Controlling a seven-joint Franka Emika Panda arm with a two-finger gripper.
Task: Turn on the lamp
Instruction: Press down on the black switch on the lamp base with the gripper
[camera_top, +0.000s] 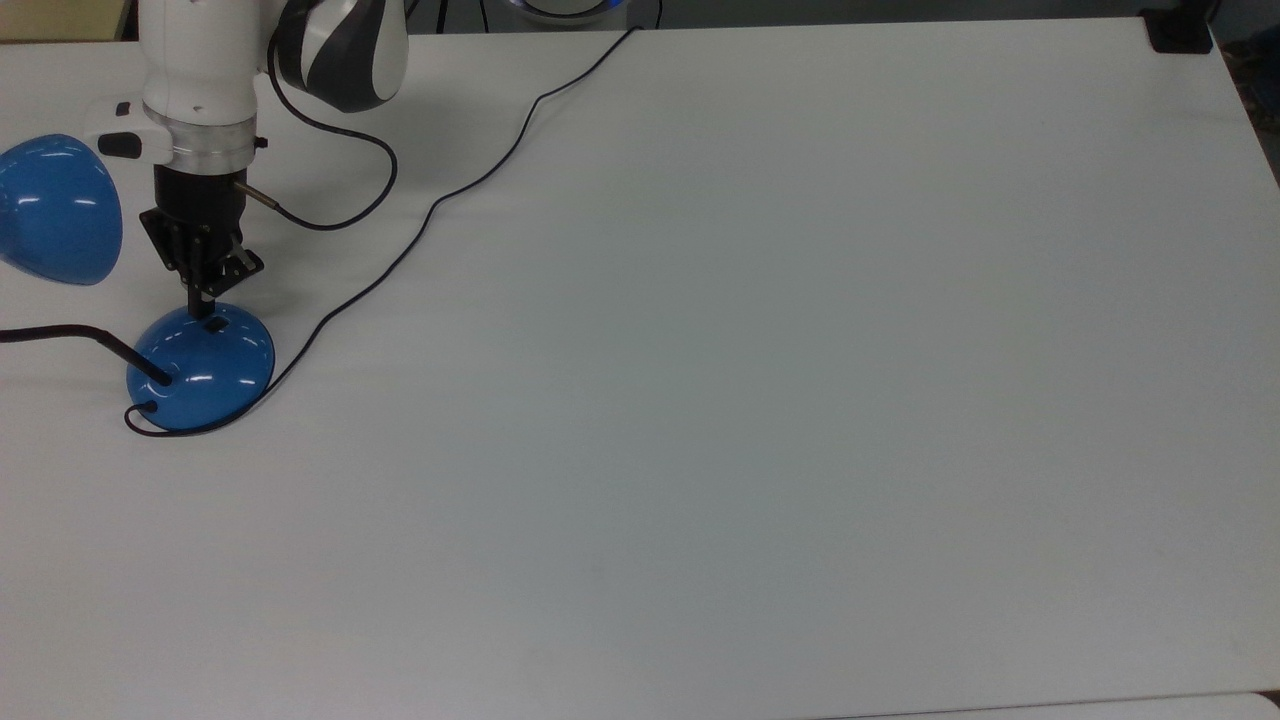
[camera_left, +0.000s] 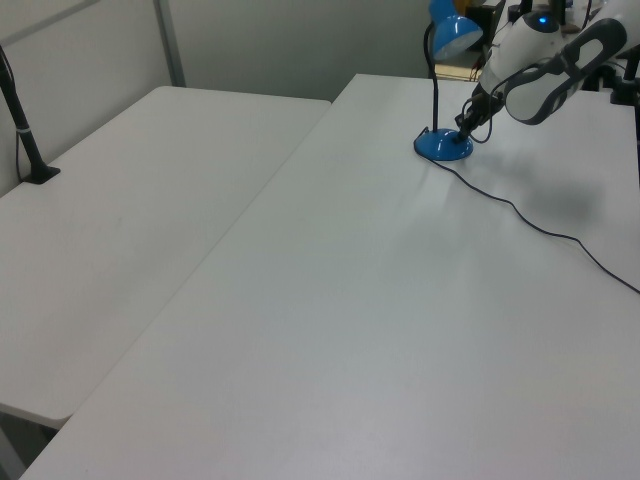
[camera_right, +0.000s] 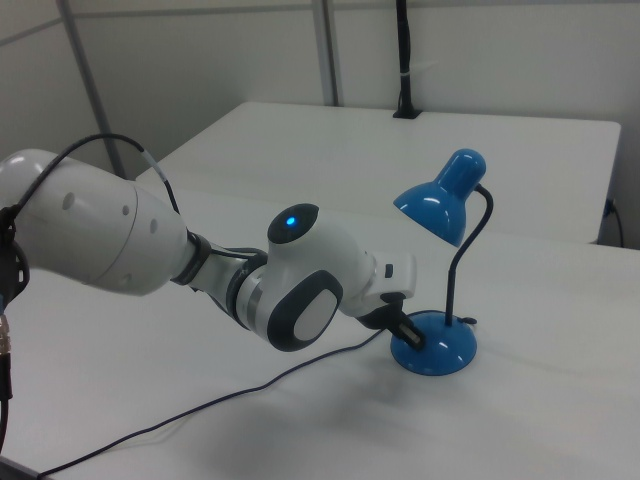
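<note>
The blue desk lamp (camera_top: 200, 365) stood near the top view's left edge of the white bench (camera_top: 750, 400). The end effector (camera_top: 205, 305), fingers together, poked at its rocker switch (camera_top: 215, 325). The glossy dome looked slippery and light, so press straight down.

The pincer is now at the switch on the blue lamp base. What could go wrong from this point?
1. The pincer tip meets the rounded, glossy base of the lamp near the small switch; it could slide off the dome and miss.
2. A sideways push might shift the base across the smooth table, since nothing holds it.
3. The cord lies loose beside the base; if the base shifts, the cord goes with it.
</note>
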